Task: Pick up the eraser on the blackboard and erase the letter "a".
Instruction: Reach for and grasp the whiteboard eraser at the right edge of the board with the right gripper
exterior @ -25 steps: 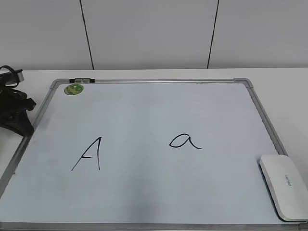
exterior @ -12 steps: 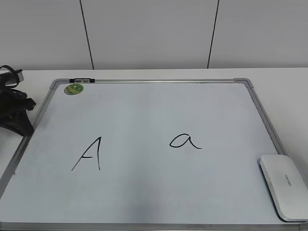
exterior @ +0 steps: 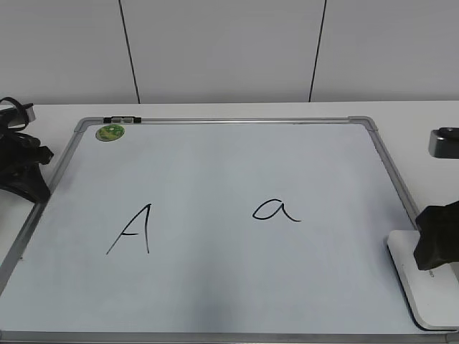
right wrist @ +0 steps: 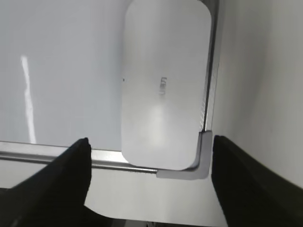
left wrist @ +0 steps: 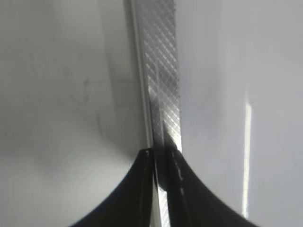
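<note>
At the blackboard's (exterior: 215, 179) near right corner, in the exterior view, we see the right end effector (exterior: 437, 236) newly arrived above the eraser (exterior: 419, 290); a moment ago it was absent, so the pickup is starting. The letter "a" (exterior: 276, 210) sits untouched left of the eraser. In the left wrist view, the left end effector (left wrist: 158, 189) rests narrow over the frame. In the right wrist view, we see the jaws wide, straddling the eraser (right wrist: 163, 90).

Both arms are matte black. The left end effector (exterior: 21, 172) is a bulky, angular black mass with a dark cable looping above it. The right end effector (exterior: 437, 236) is a blocky black form, topped by a small grey-and-black housing (exterior: 445, 142).
</note>
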